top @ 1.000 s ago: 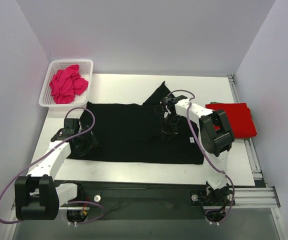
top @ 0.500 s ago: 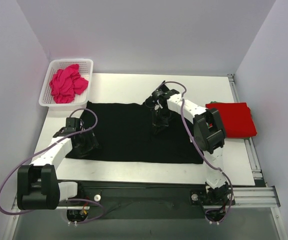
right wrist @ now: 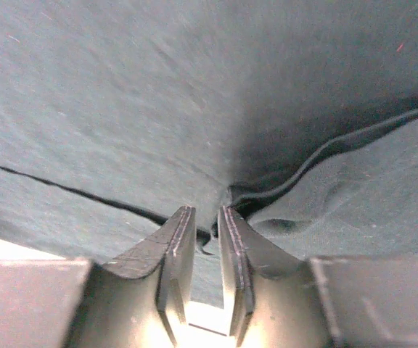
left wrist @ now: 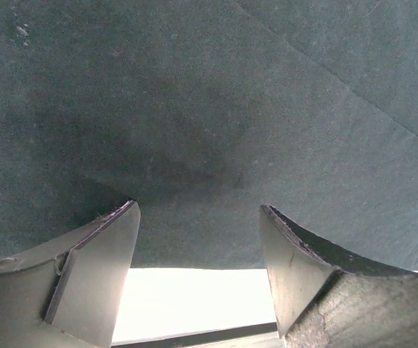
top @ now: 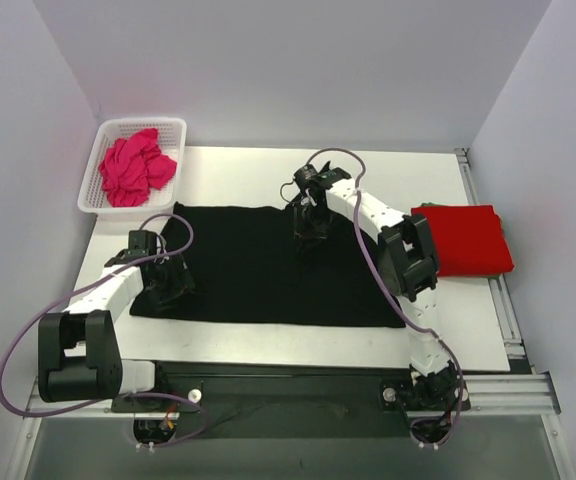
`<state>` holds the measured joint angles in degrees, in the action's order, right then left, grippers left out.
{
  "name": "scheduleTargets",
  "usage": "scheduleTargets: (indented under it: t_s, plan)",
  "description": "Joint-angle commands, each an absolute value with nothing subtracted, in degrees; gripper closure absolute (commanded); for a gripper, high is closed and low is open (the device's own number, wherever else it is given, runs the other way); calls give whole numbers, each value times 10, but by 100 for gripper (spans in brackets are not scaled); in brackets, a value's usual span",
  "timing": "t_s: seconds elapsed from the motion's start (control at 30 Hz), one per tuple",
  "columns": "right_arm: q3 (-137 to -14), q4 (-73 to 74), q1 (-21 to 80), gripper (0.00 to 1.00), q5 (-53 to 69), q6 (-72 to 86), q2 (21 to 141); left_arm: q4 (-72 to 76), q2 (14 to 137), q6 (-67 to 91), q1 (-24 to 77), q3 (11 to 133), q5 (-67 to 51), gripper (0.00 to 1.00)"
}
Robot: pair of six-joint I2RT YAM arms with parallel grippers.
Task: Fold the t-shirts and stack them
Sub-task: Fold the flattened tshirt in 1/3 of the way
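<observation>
The black shirt (top: 258, 270) lies flat mid-surface (top: 468, 320), matte cloth, long axis left to right. A folded red shirt (top: 473, 240) sits at the right edge, its left end behind the right arm (top: 408, 255). A crumpled pink shirt (top: 136, 170) fills the mesh basket (top: 93, 192) at the far-left corner. The left end effector (left wrist: 198, 206) gapes wide and empty over the black shirt's near-left edge. The right end effector (right wrist: 205, 210), nearly closed, pinches the black hem near the far edge.

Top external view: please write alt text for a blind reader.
A black t-shirt lies spread on a table, right gripper on its far edge, left gripper at its near-left corner. A folded red t-shirt lies right; a crumpled pink t-shirt fills a basket far-left.
</observation>
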<state>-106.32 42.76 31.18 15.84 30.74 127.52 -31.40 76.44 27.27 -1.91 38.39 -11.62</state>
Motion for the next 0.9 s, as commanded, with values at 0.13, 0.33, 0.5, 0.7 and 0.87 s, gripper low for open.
scheduleTargets:
  t_s: [0.13,0.33,0.5,0.7,0.87]
  plan:
    - [-1113,448,309,67,113,318,1267,-287,766,265,-23,398,-127,22]
    - [-1104,441,301,43,118,313,1232,-286,754,275,-23,388,-126,22]
    - [-1051,438,308,47,115,300,1183,-287,742,285,-23,379,-122,22]
    - [-981,425,328,50,112,289,1145,-287,726,291,-23,368,-120,22]
    - [-997,421,328,52,129,287,1180,-288,724,291,-22,369,-118,22]
